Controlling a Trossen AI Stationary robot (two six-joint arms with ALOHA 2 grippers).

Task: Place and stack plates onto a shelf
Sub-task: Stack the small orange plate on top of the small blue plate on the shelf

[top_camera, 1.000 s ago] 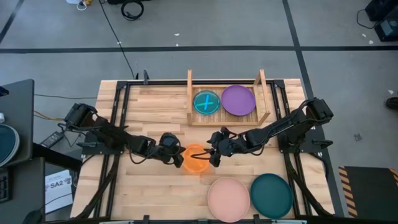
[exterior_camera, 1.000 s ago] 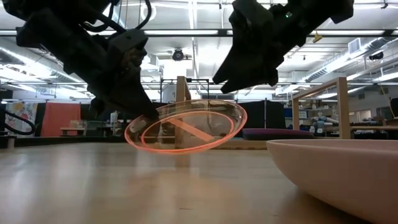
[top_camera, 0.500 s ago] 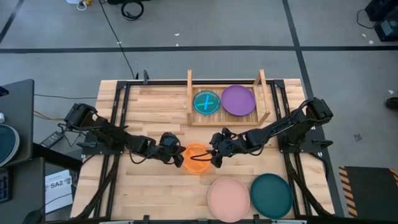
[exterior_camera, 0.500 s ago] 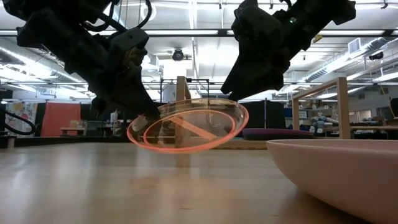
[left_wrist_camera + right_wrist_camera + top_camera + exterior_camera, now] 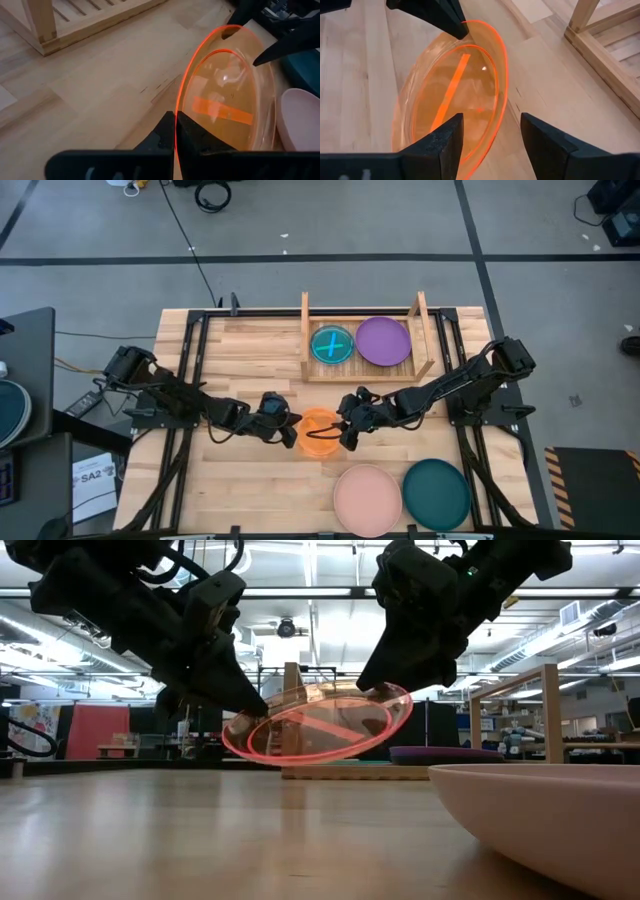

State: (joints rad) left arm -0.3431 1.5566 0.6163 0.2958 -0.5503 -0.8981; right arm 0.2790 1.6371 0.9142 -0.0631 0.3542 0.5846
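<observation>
A small translucent orange plate with an orange strip across its base hangs in the air above the table's middle. My left gripper is shut on its left rim. My right gripper is open at the plate's right rim, with one finger over the bowl and the other outside. The wooden shelf stands at the far side; on it lie a small blue plate and a large purple plate. A pink plate and a teal plate lie near the front edge. My left gripper pinches the orange plate's left rim between its two fingers, slanting down from the table's left. The plate is lifted clear and tilted, its right side higher. My right gripper's fingers straddle the right rim; I cannot tell whether they touch it.
The shelf's two upright side boards flank the blue and purple plates. The pink plate's rim fills the low view's near right. Bare plank tabletop lies left of the shelf.
My left gripper has raised the orange plate and carried it a little toward the table's right; it stays tilted, now higher above the table. My right gripper has come down to the plate's right rim, still open.
</observation>
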